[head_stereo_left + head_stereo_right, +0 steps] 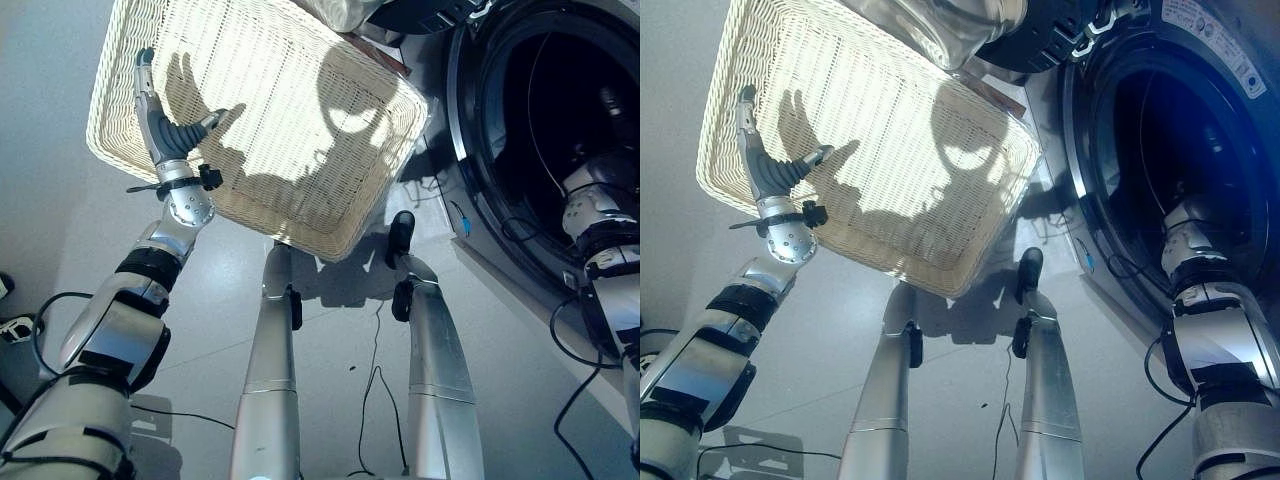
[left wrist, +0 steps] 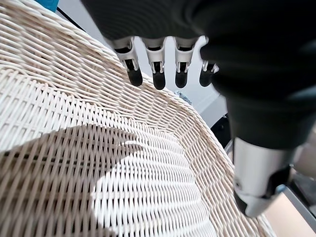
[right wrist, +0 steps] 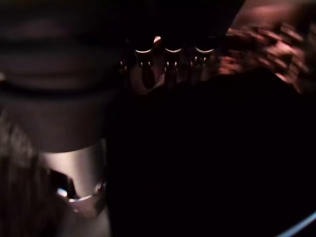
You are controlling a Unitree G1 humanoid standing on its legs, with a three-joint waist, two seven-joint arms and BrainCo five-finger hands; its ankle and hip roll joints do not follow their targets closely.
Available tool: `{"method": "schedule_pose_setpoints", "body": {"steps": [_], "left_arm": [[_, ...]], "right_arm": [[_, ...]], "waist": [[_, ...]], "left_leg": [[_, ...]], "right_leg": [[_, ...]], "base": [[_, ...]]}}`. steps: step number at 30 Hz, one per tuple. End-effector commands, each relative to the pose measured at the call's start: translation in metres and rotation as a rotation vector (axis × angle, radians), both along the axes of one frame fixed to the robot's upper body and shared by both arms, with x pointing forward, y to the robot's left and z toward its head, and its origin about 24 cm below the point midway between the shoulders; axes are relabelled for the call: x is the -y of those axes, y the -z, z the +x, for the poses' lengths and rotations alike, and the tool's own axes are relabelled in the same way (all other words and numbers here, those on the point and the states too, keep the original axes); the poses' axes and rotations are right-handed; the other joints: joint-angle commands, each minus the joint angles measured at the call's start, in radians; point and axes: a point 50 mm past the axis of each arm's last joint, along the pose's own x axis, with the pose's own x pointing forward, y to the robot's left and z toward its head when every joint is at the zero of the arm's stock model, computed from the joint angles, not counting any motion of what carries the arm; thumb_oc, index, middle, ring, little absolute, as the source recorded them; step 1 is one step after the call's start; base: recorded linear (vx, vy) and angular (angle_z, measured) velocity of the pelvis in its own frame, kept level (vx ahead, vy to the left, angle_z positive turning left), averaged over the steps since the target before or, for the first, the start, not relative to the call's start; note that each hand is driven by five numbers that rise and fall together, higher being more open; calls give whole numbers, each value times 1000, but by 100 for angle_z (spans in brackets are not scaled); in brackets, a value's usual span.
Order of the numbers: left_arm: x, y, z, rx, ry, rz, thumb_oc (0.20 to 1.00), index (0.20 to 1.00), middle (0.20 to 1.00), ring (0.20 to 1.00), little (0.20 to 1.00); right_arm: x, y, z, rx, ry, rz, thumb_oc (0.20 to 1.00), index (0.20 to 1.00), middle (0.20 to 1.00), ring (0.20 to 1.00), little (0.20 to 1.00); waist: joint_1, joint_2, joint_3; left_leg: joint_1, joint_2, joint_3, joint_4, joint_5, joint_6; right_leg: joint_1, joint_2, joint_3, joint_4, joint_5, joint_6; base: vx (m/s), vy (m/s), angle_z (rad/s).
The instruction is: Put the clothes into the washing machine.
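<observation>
While the white wicker laundry basket [image 1: 300, 130] sits raised above the grey floor [image 1: 50, 200] in front of the robot, its woven bottom lies bare, with no clothes to be seen in it. The left hand [image 1: 165, 125] is held over the near left part of the basket, fingers [image 2: 157, 74] straight and relaxed, thumb spread apart, with nothing in its grasp; in the left wrist view the dark fingertips hang just above the basket's rim [image 2: 148, 108].

To the right stands the front-loading washing machine [image 1: 1200, 60], its round opening dark and uncovered, ringed by a black seal [image 1: 480, 150]. The right arm reaches into that opening, and the right hand [image 3: 168, 69] is deep in the drum [image 1: 1170, 130]. In the right wrist view the row of fingers shows dimly against the dark inside, with something reddish and mottled [image 3: 261, 44] past them, but it is too dark to say what that is, or whether the hand is closed round anything. I cannot tell where the clothes are; if they are in the drum, the darkness hides them.

A pale crumpled thing [image 1: 940, 25] shows beyond the basket's far edge, too cut off to name.
</observation>
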Motion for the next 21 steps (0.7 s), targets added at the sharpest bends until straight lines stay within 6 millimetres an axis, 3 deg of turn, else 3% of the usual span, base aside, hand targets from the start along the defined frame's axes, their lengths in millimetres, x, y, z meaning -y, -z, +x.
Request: {"method": "schedule_pose_setpoints", "body": {"steps": [1,9,17,20,21], "left_arm": [[5,-19,0,83,16,-40,1000,1000,1000,1000,1000],[11,-20,-2,119,6,-38,1000,1000,1000,1000,1000],[10,-7,-3,101,-11,-48,1000,1000,1000,1000,1000],[8,5,-4,71,-12,-64,1000,1000,1000,1000,1000],[7,18,-5,35,-11,-70,1000,1000,1000,1000,1000]], "right_arm": [[-1,-18,-7,-82,114,-333,1000,1000,1000,1000,1000],[-68,4,5,-140,40,-803,1000,1000,1000,1000,1000],[-107,26,-1,-58,-84,-997,1000,1000,1000,1000,1000],[-114,44,-6,-58,-153,-1002,1000,1000,1000,1000,1000],[-119,64,-11,-81,-206,-1005,1000,1000,1000,1000,1000]], "waist": [[11,-14,-7],[-8,-12,-7],[-24,-18,-7],[-32,-21,-7],[-37,-24,-7]], "left_leg": [[24,-76,65,140,-177,63],[18,-74,86,138,-180,66],[27,-75,92,141,-186,67],[45,-76,96,141,-190,69],[67,-76,95,144,-192,71]], "right_leg": [[98,91,-56,-247,165,38],[82,93,-49,-232,146,39],[85,105,-36,-225,137,37],[100,110,-26,-230,136,34],[117,116,-19,-224,133,32]], "base": [[-33,9,0],[-18,21,0],[-2,4,0],[-11,35,1],[-11,53,0]]}}
